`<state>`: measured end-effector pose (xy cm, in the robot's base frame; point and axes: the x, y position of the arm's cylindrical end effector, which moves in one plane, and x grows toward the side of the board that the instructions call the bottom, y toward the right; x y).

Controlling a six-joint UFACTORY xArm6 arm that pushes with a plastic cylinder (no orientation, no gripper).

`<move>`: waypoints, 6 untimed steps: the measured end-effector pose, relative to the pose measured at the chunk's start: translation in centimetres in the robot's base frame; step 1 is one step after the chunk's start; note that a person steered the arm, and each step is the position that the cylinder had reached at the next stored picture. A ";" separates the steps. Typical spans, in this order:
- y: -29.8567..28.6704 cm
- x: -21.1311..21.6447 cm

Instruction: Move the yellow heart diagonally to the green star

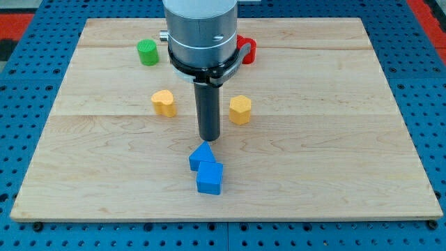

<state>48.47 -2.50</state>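
My tip (210, 139) is only a bare rod end with nothing to open or close, and it rests on the wooden board (348, 174) just above the two blue blocks (205, 168), not touching the yellow heart (164, 102). The yellow heart sits off to the view's left of my tip and a little higher up, and the yellow hexagon block (240, 109) sits on the other side. The green block (147, 52), which I take to be the star though I cannot tell its shape, lies farther up and left past the heart, so I think my tip must get to the heart's lower right side to push it slanting that way; a red block (247, 50) peeks out behind the arm.
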 end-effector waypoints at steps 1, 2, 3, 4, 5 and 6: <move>-1.3 -0.4; -1.9 -0.4; -1.9 -0.4; -4.4 -0.5; -8.1 -0.6; -8.5 -3.2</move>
